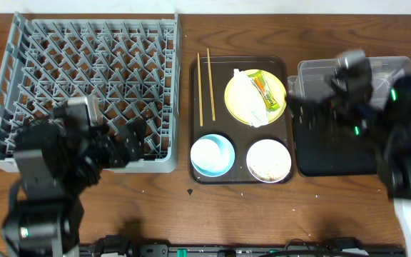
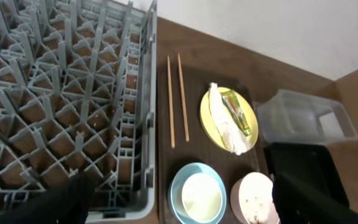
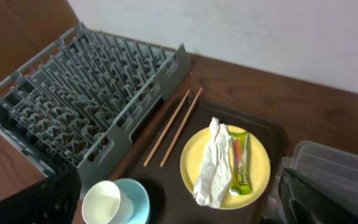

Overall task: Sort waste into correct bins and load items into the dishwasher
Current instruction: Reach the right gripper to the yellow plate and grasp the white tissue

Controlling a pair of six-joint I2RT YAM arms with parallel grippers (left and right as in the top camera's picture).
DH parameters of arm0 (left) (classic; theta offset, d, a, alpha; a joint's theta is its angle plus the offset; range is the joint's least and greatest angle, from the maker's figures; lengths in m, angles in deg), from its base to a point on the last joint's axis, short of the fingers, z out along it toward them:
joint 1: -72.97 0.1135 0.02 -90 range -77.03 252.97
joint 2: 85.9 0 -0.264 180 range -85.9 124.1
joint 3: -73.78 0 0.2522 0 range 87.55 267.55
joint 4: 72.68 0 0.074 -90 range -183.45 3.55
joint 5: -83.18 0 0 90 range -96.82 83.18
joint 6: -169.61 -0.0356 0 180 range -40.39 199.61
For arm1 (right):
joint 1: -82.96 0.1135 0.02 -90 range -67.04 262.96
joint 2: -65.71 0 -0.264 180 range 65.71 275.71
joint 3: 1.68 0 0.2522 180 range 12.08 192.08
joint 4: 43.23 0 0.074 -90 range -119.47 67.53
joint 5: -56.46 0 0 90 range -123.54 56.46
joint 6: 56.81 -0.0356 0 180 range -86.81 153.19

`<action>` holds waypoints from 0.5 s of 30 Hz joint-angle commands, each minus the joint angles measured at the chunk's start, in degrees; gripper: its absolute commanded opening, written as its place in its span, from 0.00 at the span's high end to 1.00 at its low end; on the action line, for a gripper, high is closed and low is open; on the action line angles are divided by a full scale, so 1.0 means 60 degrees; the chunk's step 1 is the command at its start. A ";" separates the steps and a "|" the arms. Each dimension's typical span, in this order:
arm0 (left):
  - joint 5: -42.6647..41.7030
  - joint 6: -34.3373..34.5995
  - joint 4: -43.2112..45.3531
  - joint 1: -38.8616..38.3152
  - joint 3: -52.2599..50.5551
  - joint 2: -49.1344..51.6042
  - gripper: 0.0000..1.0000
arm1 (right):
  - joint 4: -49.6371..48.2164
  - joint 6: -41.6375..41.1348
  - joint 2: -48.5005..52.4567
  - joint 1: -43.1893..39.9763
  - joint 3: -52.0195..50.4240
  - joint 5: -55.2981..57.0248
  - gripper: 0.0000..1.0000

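Note:
On the dark brown tray (image 1: pixel 240 66) lie the wooden chopsticks (image 1: pixel 205 86), the yellow plate (image 1: pixel 280 93), the light blue bowl (image 1: pixel 212 155) and the small white bowl (image 1: pixel 268 160), which holds rice scraps. A crumpled napkin (image 1: pixel 245 100) and a green-and-orange wrapper (image 1: pixel 266 89) rest on the plate. The grey dishwasher rack (image 1: pixel 84 71) fills the left. At the right stand the clear tub (image 1: pixel 355 71) and the black tray (image 1: pixel 334 153). My left gripper (image 1: pixel 130 143) hangs open over the rack's front right corner. My right gripper (image 1: pixel 307 103) is open over the tub's left edge.
In the left wrist view the blue bowl (image 2: pixel 197 196) and white bowl (image 2: pixel 253 198) lie between my spread fingers (image 2: pixel 64 199). The right wrist view looks down on the plate (image 3: pixel 257 165), napkin (image 3: pixel 211 165) and chopsticks (image 3: pixel 174 127). Bare wooden table (image 1: pixel 212 214) runs along the front.

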 commanded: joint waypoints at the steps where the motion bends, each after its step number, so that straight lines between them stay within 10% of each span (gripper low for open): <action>1: -0.0171 0.0018 -0.0244 0.0022 0.0328 0.0532 0.08 | 0.0237 -0.0397 0.0994 -0.0062 0.0543 -0.0510 0.01; 7: -0.0164 0.0018 -0.0393 0.0022 0.0328 0.1089 0.08 | -0.0375 -0.0506 0.2696 0.0608 0.0521 -0.0659 0.01; 15: -0.0131 0.0018 -0.0390 0.0022 0.0328 0.1690 0.08 | -0.0211 -0.1384 0.5486 0.2608 0.0521 0.4204 0.09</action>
